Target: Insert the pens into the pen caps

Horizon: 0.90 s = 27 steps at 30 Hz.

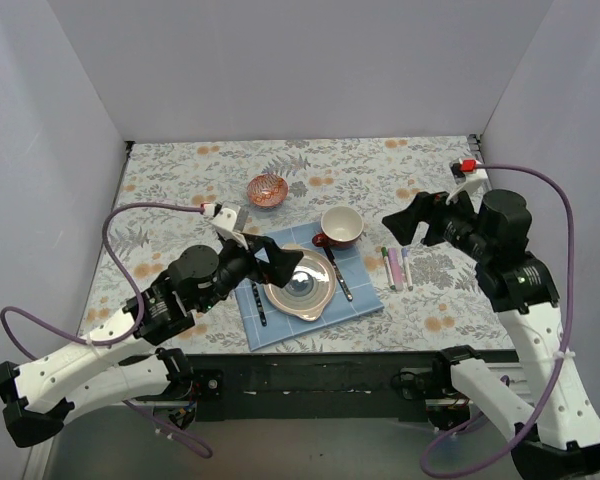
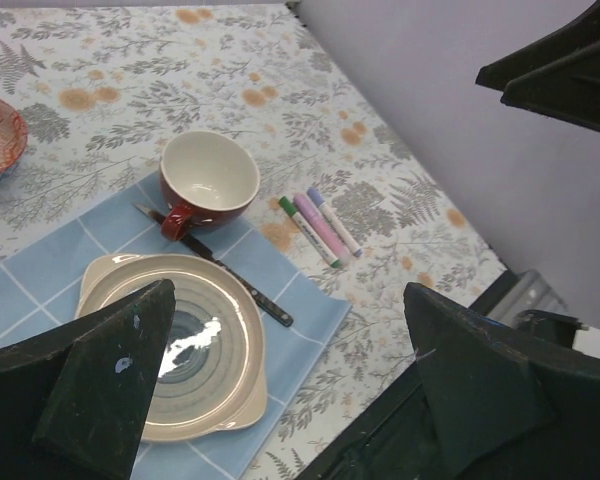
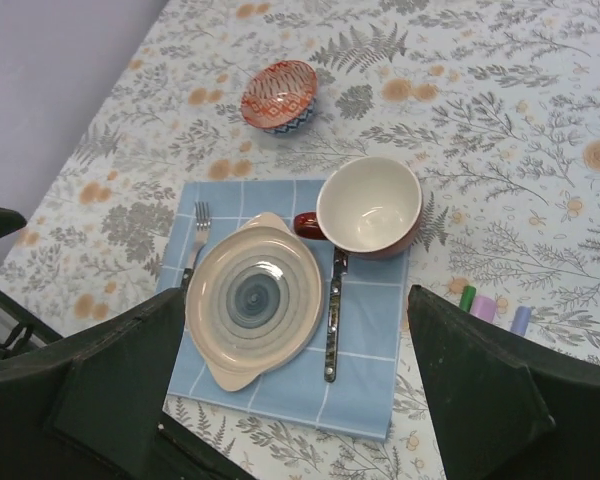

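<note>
The 3 pens lie side by side on the surface, just beside the right edge of the blue placemat and near the red cup. Each has a coloured end pointing away from me: a green cap, a pink cap and a purple cap. I see no loose cap anywhere, so I judge all 3 capped and the task done or nearly so. Whether each cap sits fully home is too small to tell. My right fingers stand wide and empty, hovering near the pens. My left fingers are wide and empty too, above the plate.
</note>
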Available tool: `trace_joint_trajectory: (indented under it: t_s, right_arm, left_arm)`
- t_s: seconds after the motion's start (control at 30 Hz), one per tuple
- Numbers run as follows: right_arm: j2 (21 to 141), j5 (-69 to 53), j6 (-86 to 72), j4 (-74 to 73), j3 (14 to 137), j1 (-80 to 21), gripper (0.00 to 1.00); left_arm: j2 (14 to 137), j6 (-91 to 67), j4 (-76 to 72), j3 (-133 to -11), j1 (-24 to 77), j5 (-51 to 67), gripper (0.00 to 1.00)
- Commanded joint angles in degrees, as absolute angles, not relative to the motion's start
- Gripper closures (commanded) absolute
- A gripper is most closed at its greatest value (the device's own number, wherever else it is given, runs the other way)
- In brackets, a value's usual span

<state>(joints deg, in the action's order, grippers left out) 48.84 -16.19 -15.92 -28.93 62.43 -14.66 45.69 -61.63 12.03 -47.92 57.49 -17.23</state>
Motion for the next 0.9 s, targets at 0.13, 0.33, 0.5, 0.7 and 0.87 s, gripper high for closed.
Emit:
trace_joint_trajectory:
  t_s: [0.13, 0.33, 0.5, 0.7, 0.87]
  right_arm:
    - [42.90, -19.68, -20.83, -26.19, 59.86, -14.59, 0.02]
    - [41.31, -21.27, -21.53, -23.03, 57.66, -14.59, 0.02]
    - [41.22, -21.10, -21.36, -23.20, 58.18, -14.59, 0.02]
    - [40.26, -20.83, -21.36, -22.68, 58.01, -14.59, 0.02]
    - [40.17, -21.09, -21.36, -22.94, 58.10, -14.59, 0.02]
  left_arm:
    - [38.59, -66.36, 10.81, -48.78, 57.30, -12.66, 0.02]
    - [36.04, -66.01, 9.49, -47.99, 57.30, -12.83, 0.02]
    - [36.39, -65.74, 9.23, -48.34, 57.30, -12.66, 0.02]
    - [36.21, -65.92, 9.23, -48.34, 57.30, -12.39, 0.02]
    - [36.12, -66.27, 9.14, -48.16, 57.30, -12.39, 0.02]
